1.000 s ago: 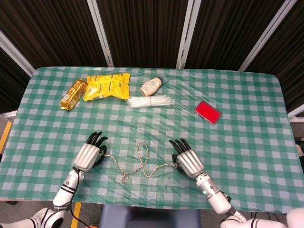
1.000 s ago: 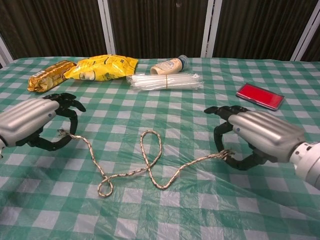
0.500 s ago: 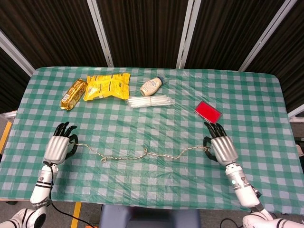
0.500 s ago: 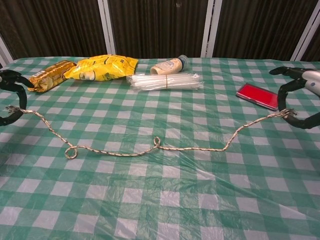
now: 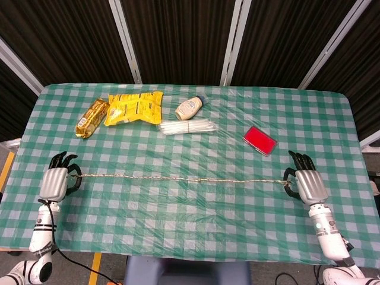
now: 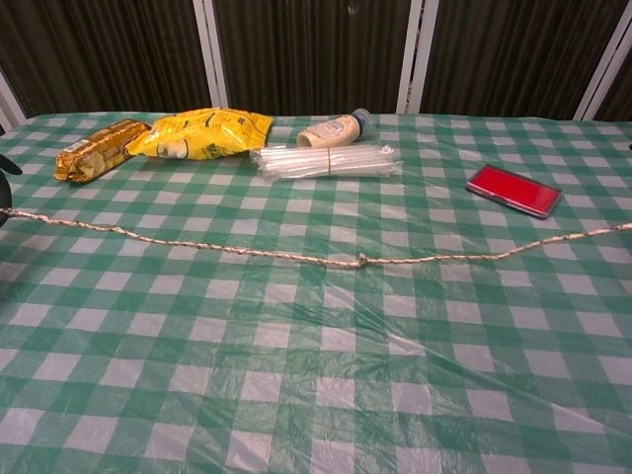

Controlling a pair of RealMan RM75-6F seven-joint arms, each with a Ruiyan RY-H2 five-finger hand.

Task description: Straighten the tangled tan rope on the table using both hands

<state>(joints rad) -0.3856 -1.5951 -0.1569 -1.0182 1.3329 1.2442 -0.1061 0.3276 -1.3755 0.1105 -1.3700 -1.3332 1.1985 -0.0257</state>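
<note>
Dark slatted panels back a surface (image 5: 196, 208) draped in green-and-white check plastic. Across it we see the tan rope (image 5: 178, 177) drawn into a nearly straight line from the left robot hand (image 5: 54, 180) to the right robot hand (image 5: 307, 183), each closed on one rope end with fingers curled over it. In the chest view a small kink (image 6: 362, 261) sits about midway between the two hands. We judge the rope light, limp and thin: it holds no shape of its own and would slip from a loose pinch, so the ends are the sound places to grip. Beyond the rope, away from both hands, lie a yellow snack bag (image 5: 134, 107), a bundle of clear straws (image 5: 187, 127), a red case (image 5: 259, 140), a gold packet (image 5: 91, 117) and a sauce bottle (image 5: 190, 108).
</note>
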